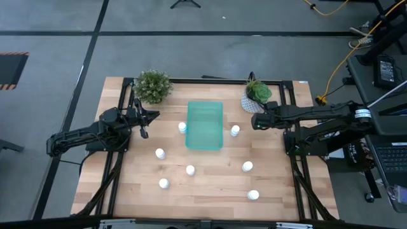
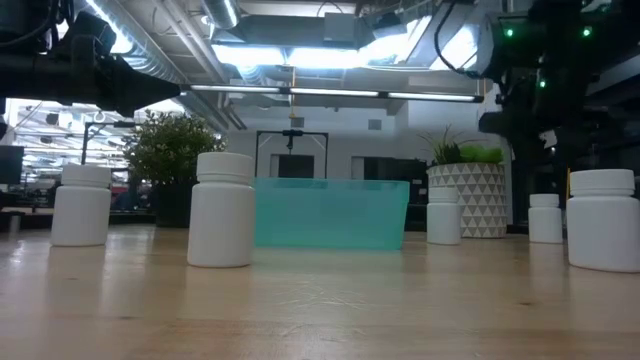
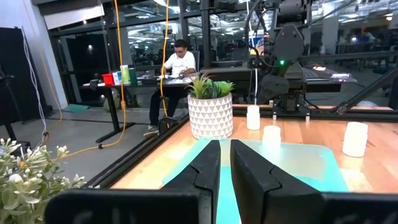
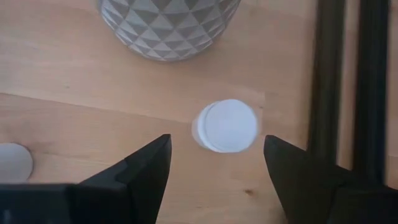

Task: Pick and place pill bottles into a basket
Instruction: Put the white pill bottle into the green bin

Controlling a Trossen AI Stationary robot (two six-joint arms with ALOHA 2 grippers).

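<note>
High view is showing the wooden desk [image 1: 210,191] spreading under both arms, with the teal basket [image 1: 205,125] sitting near its middle, nothing visible inside it. Two plants are standing at the far edge: a bushy plant [image 1: 152,86] to the basket's left and a plant in a white patterned pot [image 1: 255,97] to its right. The left gripper [image 1: 144,124] is hanging beside the bushy plant, off the basket's left side, and the left wrist view is showing its fingers nearly together, holding nothing. The right gripper [image 1: 255,119] is hovering just in front of the patterned pot, fingers spread wide; the right wrist view is catching one pill bottle [image 4: 225,126] between the open fingers, seen cap-up from above and not touched. Eight pill bottles are standing upright around the basket: one [image 1: 182,127] touching close to its left wall, one [image 1: 235,130] just off its right wall, one under the right gripper by the patterned pot, and the others [image 1: 190,170] scattered across the near half of the desk, well apart from one another. A person [image 3: 176,62] is sitting at a far table in the room.
</note>
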